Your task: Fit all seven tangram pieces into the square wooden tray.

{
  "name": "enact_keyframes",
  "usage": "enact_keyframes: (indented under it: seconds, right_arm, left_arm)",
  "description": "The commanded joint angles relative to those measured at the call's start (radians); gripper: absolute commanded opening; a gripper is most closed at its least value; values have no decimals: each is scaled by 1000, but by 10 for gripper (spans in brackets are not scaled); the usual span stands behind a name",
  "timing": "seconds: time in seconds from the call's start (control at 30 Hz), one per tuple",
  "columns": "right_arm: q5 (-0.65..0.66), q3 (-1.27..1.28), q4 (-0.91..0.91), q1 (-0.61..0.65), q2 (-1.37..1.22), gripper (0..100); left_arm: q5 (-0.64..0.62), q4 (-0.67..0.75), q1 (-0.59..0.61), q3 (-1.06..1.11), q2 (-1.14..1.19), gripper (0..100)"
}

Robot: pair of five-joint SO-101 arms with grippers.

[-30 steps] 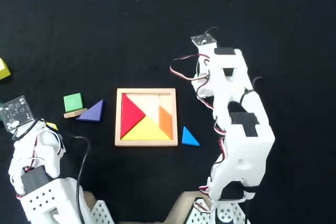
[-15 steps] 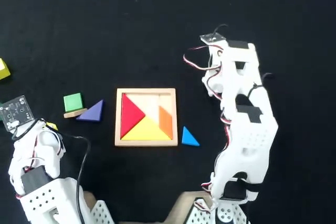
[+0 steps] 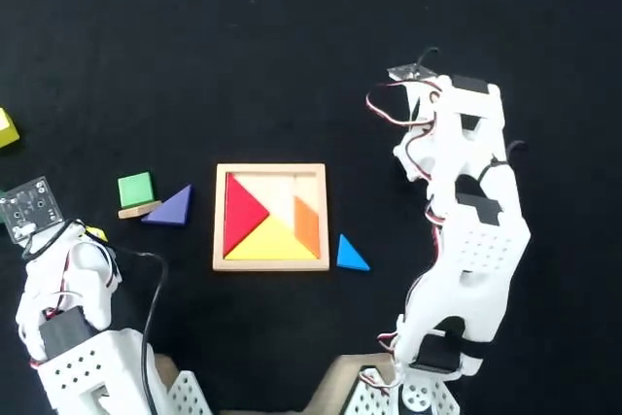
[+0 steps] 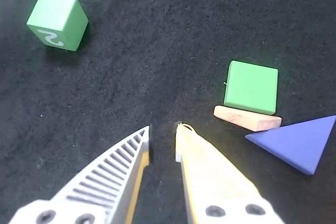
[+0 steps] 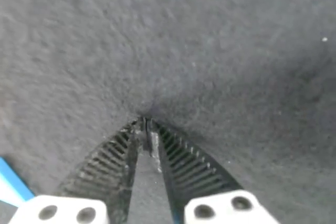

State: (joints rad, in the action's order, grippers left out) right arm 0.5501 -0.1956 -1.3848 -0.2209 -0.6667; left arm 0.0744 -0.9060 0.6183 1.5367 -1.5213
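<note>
Across the black tabletop [image 3: 194, 65], the square wooden tray [image 3: 270, 169] serves as the reference point. Right arm [image 3: 466, 240]: stands well to the right of the tray. Its tool [image 5: 145, 124] has the tips pressed together, gripping nothing, over bare cloth. Left arm [image 3: 68, 308]: sits well to the left of the tray, nearer the robot. Its tool [image 4: 163, 129] has the tips slightly apart and empty.

Inside the tray:
- red triangle [image 3: 241, 211], against the left wall
- yellow triangle [image 3: 267, 242], along the near wall
- orange parallelogram [image 3: 307, 223], against the right wall
- the far part of the tray shows bare wood

Outside the tray:
- purple triangle [image 3: 171, 209], near the left side
- green square [image 3: 135, 189], farther left
- plain wooden piece [image 3: 139, 209], touching the near edge of the green square
- blue triangle [image 3: 349, 256], just beside the tray's near right corner
</note>
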Motion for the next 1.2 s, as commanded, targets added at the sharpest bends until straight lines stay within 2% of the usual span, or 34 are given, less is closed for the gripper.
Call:
enact_keyframes:
  seconds: [0.0, 0.37, 0.47, 0.63, 0.7, 0.8, 0.93, 1.07, 1.17]
  right_arm:
    - [32, -12, -2, -89, -5, 10]
    - [106, -25, 44, -261, -16, 12]
    - [110, -31, -12, -261, 25, 31]
    - [106, -30, -91, -255, 176, 228]
    - [107, -30, -152, -255, 259, 275]
    - [117, -24, -227, -253, 417, 271]
    - [107, 91, -71, -203, 487, 270]
    - [106, 107, -130, -190, 530, 270]
    - [52, 107, -143, -172, 579, 270]
  left_arm:
    - [-3, 17, -7, -4, -8, 103]
    - [-3, 17, -10, -5, -8, 103]
    - [-3, 17, -10, -5, -8, 103]
    - [-3, 17, -7, -5, -8, 103]
    - [-3, 17, -5, -5, -8, 103]
    - [-3, 18, -7, -4, -8, 103]
    - [-3, 20, -12, -4, -8, 103]
    - [-3, 18, -2, -4, -8, 103]
    - [-3, 20, -4, -2, -8, 103]
